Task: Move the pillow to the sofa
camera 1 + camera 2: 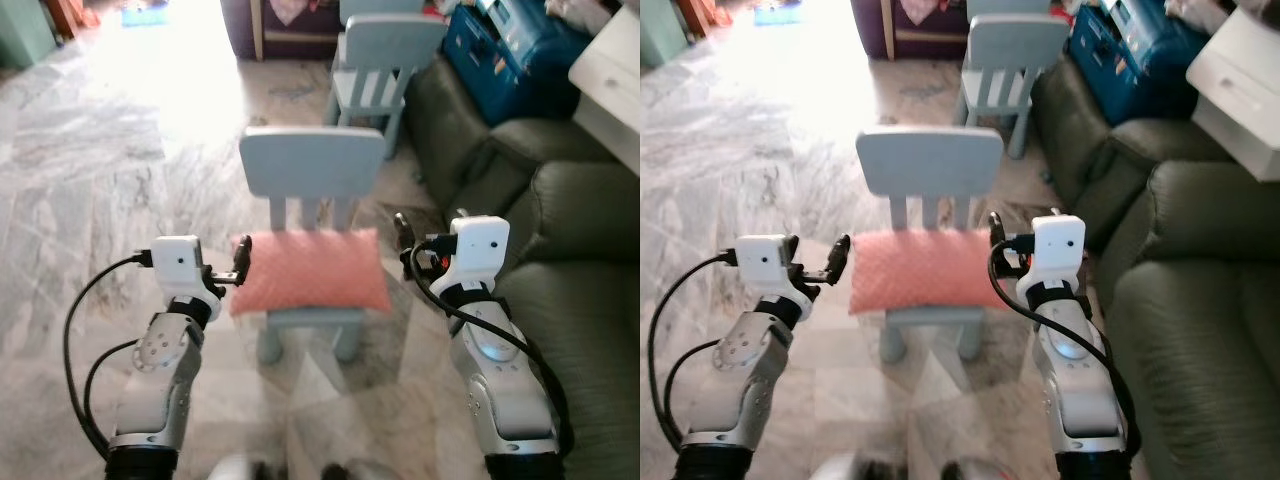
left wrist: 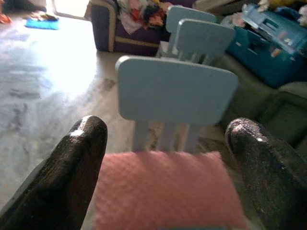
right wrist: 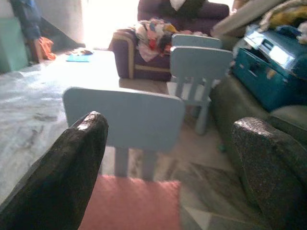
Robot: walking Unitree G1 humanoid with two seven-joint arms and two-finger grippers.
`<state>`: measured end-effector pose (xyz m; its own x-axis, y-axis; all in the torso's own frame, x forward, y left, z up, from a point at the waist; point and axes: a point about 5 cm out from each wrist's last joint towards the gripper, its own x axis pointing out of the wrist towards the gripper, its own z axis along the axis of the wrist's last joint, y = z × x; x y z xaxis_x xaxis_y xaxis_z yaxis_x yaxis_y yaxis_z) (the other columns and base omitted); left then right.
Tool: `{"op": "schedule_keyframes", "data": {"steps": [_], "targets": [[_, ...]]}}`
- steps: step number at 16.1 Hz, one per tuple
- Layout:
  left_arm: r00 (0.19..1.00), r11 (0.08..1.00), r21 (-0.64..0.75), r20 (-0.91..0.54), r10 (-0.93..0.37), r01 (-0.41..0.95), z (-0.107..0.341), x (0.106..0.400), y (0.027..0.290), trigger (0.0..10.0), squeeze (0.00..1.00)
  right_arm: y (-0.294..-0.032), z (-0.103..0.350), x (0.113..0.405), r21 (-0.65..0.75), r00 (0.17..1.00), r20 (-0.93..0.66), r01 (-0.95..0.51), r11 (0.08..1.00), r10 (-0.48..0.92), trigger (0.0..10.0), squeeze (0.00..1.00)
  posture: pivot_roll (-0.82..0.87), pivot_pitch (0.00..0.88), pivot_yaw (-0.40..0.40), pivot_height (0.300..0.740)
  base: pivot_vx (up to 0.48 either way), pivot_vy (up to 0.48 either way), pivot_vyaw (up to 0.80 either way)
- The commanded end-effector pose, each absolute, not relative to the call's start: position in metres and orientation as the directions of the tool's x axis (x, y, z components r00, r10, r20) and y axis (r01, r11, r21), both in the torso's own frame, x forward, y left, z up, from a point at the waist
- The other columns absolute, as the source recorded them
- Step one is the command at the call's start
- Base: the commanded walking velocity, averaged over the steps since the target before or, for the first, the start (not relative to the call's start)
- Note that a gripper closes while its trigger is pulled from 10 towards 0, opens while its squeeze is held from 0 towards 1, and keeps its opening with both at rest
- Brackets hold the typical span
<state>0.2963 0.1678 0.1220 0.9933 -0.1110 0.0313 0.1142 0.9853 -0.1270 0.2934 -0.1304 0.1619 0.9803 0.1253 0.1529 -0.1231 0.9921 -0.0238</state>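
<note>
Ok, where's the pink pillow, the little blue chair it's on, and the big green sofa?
pink pillow [image 1: 312,270], left eye view, middle of its top face
little blue chair [image 1: 313,161], left eye view, backrest panel
big green sofa [image 1: 590,330], left eye view, seat cushion

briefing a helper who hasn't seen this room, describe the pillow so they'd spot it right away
Beside the dark green sofa stand three pale blue child's chairs. The pillow lies on the seat of the nearest chair, between the left gripper and right gripper. It is the only salmon-pink, soft rectangular thing there.
</note>
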Motion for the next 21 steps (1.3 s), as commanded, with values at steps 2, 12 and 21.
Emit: {"op": "schedule_keyframes", "data": {"steps": [2,12,21], "targets": [[0.996,0.988,-0.126,0.012,-0.09,0.091,0.118,0.292,0.174,10.0,0.0,-0.127,0.161,0.292,-0.02,0.979,0.148,-0.138,0.99,0.139,10.0,0.0,-0.03,0.208,-0.052,0.74,0.48,0.0,0.0],[0.997,0.988,-0.137,-0.001,-0.073,0.073,0.115,0.292,0.173,10.0,0.0,-0.127,0.161,0.292,-0.02,0.979,0.144,-0.145,0.989,0.146,10.0,0.0,-0.04,0.211,-0.054,0.74,0.478,0.0,0.0],[0.997,0.988,-0.133,0.027,-0.076,0.079,0.122,0.297,0.176,10.0,0.0,-0.122,0.162,0.295,-0.01,0.977,0.152,-0.151,0.988,0.151,10.0,0.0,-0.02,0.225,-0.045,0.74,0.101,0.0,0.0]]}}
